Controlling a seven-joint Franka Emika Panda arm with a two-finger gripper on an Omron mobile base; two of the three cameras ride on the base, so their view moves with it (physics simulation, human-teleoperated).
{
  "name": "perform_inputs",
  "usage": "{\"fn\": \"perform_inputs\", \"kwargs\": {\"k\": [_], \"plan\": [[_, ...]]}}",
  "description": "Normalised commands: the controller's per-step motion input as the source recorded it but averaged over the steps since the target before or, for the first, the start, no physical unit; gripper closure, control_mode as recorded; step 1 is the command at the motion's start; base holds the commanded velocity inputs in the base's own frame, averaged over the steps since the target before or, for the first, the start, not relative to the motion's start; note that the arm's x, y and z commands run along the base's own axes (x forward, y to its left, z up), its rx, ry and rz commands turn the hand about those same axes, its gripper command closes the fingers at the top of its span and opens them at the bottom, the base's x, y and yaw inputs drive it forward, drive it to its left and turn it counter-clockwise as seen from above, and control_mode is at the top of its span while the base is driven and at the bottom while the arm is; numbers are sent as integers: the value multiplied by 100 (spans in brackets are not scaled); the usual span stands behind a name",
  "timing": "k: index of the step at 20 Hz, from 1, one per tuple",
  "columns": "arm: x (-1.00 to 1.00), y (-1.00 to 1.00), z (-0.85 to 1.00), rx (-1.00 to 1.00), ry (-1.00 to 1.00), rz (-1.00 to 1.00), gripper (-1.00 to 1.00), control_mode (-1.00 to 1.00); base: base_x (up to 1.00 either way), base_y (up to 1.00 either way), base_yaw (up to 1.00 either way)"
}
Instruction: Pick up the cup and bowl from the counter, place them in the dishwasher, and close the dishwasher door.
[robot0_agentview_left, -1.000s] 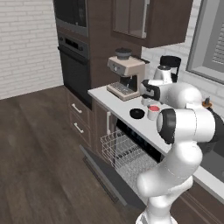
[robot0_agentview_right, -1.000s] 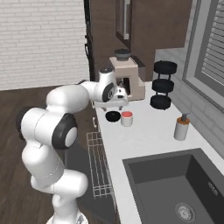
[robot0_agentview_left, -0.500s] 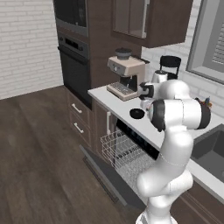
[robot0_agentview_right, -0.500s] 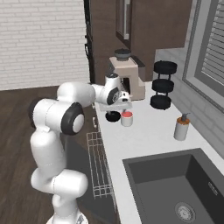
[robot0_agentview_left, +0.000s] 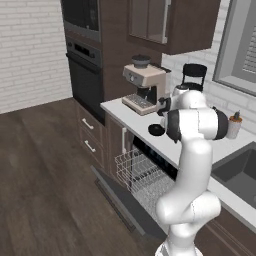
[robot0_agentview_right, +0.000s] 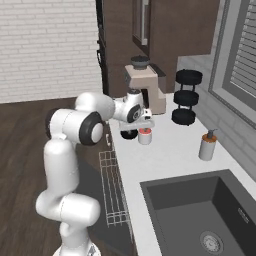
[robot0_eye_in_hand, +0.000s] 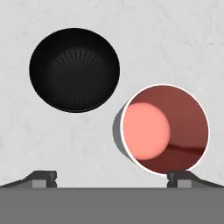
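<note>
A dark-wood kitchen with a pale desk (robot0_agentview_left: 197, 160). In the left base view the dishwasher door (robot0_agentview_left: 122, 202) hangs down open, the wire rack (robot0_agentview_left: 142, 175) drawn out, and the bowl (robot0_agentview_left: 156, 130) sits on the desk. From the right, the hand (robot0_agentview_right: 144, 121) hovers over the cup (robot0_agentview_right: 145, 136). The hand view shows the cup (robot0_eye_in_hand: 165, 129) beside the bowl (robot0_eye_in_hand: 74, 70), fingers (robot0_eye_in_hand: 41, 177) spread wide, holding nothing. Reaching for the cup seems the step; next, probably centre and descend.

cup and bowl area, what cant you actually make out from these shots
- Cup in the left base view: hidden behind the arm's white elbow.
- Bowl in the right base view: partly covered by the gripper above it.
- Dishwasher interior: far end of the rack hidden by the arm in the left base view.
- Sink in the right base view: cut off by the bottom and right edges.
</note>
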Motion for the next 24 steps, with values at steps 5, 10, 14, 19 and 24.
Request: {"fn": "perform_inputs", "kwargs": {"k": [5,10,14,19,24], "plan": [[26,-8,-24,0,0,4,-100,-100,0,0,0],[27,-2,-29,0,0,4,-100,-100,0,0,0],[21,0,-29,-1,0,4,-100,-100,0,0,0],[0,0,-22,-1,0,4,100,-100,0,0,0],[-23,0,-8,0,0,1,100,-100,0,0,0]]}}
